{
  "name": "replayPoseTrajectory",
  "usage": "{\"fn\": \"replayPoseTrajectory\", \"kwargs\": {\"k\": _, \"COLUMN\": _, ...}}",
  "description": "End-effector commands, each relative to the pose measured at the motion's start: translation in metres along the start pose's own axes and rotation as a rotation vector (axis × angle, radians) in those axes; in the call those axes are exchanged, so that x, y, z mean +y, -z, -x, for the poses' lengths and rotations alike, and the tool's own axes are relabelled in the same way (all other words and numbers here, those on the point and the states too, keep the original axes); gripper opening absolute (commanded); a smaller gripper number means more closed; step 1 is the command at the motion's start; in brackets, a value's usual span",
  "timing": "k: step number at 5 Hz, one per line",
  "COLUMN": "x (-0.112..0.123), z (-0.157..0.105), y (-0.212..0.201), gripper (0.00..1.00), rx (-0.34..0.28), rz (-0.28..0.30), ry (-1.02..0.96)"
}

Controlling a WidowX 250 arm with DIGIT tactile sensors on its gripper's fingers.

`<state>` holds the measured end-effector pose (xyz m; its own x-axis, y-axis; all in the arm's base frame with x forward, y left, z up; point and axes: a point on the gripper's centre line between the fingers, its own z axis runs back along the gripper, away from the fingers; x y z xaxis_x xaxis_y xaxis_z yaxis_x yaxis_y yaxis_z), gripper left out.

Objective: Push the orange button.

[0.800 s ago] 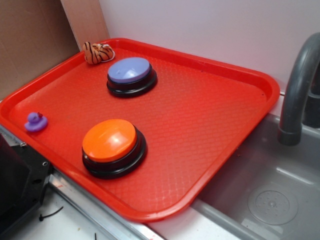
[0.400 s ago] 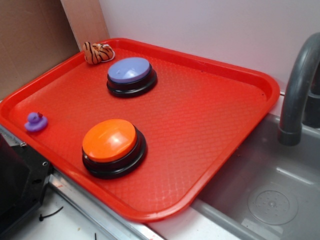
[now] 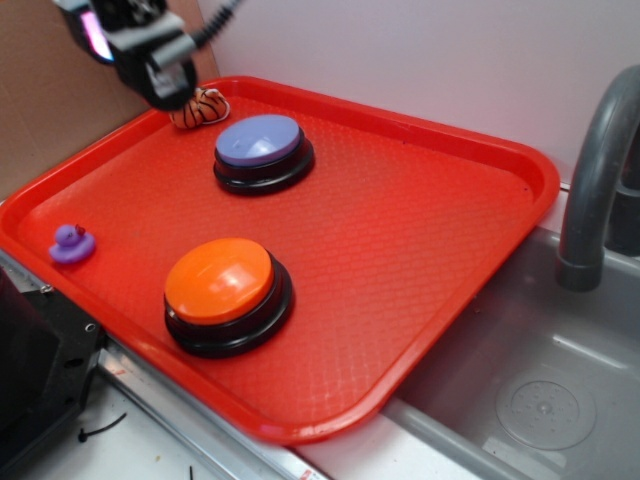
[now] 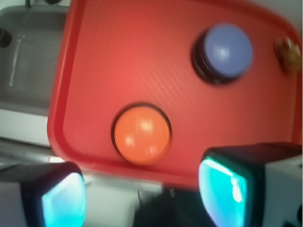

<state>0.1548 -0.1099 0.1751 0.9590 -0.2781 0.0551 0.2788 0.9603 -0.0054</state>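
Looking down through the blurred wrist view, I see my gripper (image 4: pixel 142 198) with its two fingers (image 4: pixel 61 198) spread wide apart and nothing between them; their pads glow teal and their outer ends are cut off by the frame. The orange button (image 3: pixel 222 290) sits on the near left part of the red tray (image 3: pixel 420 250), well apart from the claw, which hangs high over the tray's far left corner in the exterior view, mostly cropped by the top edge. It partly hides the striped tiger toy (image 3: pixel 203 107) just behind it. The lavender-blue button (image 3: pixel 262 150) stands farther back, and a small purple duck (image 3: pixel 71 243) rests near the left rim. The grey sink (image 3: pixel 540 390) and faucet (image 3: pixel 598 170) lie to the right.
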Motion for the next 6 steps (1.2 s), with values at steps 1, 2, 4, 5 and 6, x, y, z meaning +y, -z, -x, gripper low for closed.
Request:
{"fn": "replayPoseTrajectory", "kwargs": {"k": 1, "x": -0.03, "z": -0.013, "y": 0.042, "gripper": 1.0, "rx": -0.04, "rz": -0.025, "ry": 0.147}}
{"fn": "replayPoseTrajectory", "kwargs": {"k": 2, "x": -0.023, "z": -0.008, "y": 0.065, "gripper": 1.0, "rx": -0.023, "rz": -0.014, "ry": 0.157}}
{"fn": "replayPoseTrajectory", "kwargs": {"k": 4, "x": 0.017, "z": 0.028, "y": 0.069, "gripper": 1.0, "rx": -0.018, "rz": -0.009, "ry": 0.057}}
{"fn": "replayPoseTrajectory", "kwargs": {"k": 5, "x": 0.02, "z": 0.023, "y": 0.086, "gripper": 1.0, "rx": 0.0, "rz": 0.015, "ry": 0.07}}
{"fn": "replayPoseTrajectory", "kwargs": {"k": 6, "x": 0.021, "z": 0.02, "y": 0.104, "gripper": 1.0, "rx": 0.053, "rz": 0.037, "ry": 0.08}}
